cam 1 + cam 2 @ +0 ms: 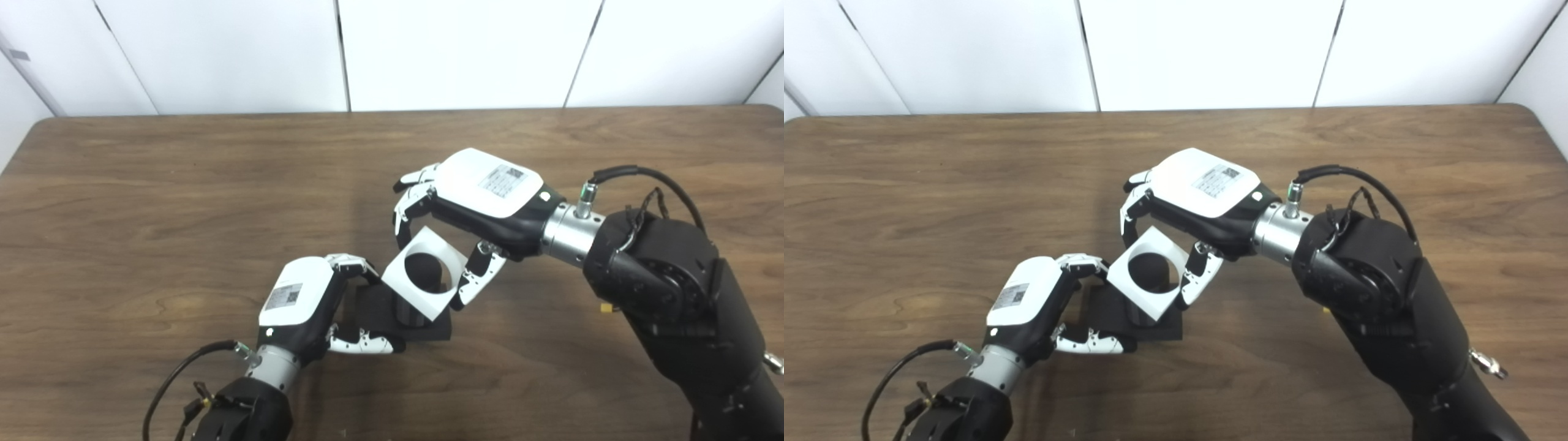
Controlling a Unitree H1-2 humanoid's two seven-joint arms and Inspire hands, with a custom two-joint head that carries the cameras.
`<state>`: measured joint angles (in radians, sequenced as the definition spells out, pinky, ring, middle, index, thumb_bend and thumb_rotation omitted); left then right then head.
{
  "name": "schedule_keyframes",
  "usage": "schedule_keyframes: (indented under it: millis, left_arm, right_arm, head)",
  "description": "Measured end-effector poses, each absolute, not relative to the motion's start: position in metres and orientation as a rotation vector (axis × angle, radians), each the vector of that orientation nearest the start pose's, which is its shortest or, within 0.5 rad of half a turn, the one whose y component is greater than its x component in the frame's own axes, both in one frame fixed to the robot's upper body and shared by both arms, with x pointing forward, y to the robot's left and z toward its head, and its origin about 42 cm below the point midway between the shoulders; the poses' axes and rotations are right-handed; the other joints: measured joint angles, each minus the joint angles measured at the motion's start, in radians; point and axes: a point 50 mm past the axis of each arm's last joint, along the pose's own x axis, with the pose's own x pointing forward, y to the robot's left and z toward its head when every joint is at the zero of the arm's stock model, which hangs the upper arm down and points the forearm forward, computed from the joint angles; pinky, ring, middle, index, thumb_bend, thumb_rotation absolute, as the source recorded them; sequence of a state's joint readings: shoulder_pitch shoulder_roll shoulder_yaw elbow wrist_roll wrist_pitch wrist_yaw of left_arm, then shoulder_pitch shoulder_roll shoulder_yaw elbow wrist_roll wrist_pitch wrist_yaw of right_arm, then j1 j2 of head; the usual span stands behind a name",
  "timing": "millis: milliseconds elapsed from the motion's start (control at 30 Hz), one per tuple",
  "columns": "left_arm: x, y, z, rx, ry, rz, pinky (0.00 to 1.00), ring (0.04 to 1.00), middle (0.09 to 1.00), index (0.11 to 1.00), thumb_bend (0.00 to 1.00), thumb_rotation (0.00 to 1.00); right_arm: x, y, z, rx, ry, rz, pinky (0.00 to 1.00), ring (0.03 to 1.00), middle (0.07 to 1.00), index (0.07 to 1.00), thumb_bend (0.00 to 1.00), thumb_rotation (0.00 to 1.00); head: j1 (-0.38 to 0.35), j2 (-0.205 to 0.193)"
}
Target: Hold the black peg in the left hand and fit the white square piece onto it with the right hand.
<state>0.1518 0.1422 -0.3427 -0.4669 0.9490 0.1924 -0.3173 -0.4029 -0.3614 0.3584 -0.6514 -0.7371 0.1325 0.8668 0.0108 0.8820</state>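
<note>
We're watching the left hand (pixel 300 300) gripping the black peg (pixel 422 269) by its square base on the table (pixel 153 214); the right hand (pixel 478 196), reaching in from three o'clock, is pinching the white square piece (pixel 422 272). We're seeing it tilted, its round hole held above the peg's top.

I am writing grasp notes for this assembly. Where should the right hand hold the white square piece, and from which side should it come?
Probably by two opposite outer edges, from above, as the right hand does now. The white square piece is flat with a big round hole, which must stay free for the black peg, held by the left hand.
</note>
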Motion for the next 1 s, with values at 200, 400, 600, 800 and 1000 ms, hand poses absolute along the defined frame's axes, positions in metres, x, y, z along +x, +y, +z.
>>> schedule_keyframes:
  millis: [200, 400, 600, 800, 1000]
  left_arm:
    - [0.213, 0.163, 0.158, 1.018, -0.094, -0.36, 0.73, 0.816, 0.753, 0.487, 0.51, 0.05]
    - [0.212, 0.162, 0.158, 1.012, -0.094, -0.356, 0.74, 0.823, 0.76, 0.487, 0.51, 0.05]
    - [0.212, 0.162, 0.158, 1.011, -0.092, -0.356, 0.74, 0.823, 0.757, 0.487, 0.51, 0.05]
    - [0.212, 0.162, 0.157, 1.011, -0.09, -0.355, 0.74, 0.82, 0.754, 0.487, 0.51, 0.05]
    - [0.212, 0.16, 0.158, 1.013, -0.093, -0.358, 0.74, 0.82, 0.756, 0.487, 0.51, 0.05]
  right_arm:
    - [0.285, -0.155, 0.303, -1.322, -0.531, 0.791, 0.87, 0.874, 0.727, 0.481, 0.52, 0.13]
    - [0.289, -0.152, 0.298, -1.324, -0.514, 0.792, 0.87, 0.872, 0.725, 0.481, 0.52, 0.13]
    - [0.289, -0.149, 0.295, -1.332, -0.513, 0.796, 0.87, 0.87, 0.72, 0.481, 0.52, 0.13]
    - [0.292, -0.145, 0.291, -1.329, -0.497, 0.804, 0.88, 0.874, 0.722, 0.482, 0.52, 0.13]
    - [0.292, -0.143, 0.286, -1.377, -0.434, 0.833, 0.92, 0.927, 0.774, 0.488, 0.52, 0.14]
  head:
    - [0.002, 0.0]
    - [0.003, 0.002]
    - [0.002, 0.003]
    - [0.002, 0.003]
    - [0.0, 0.003]
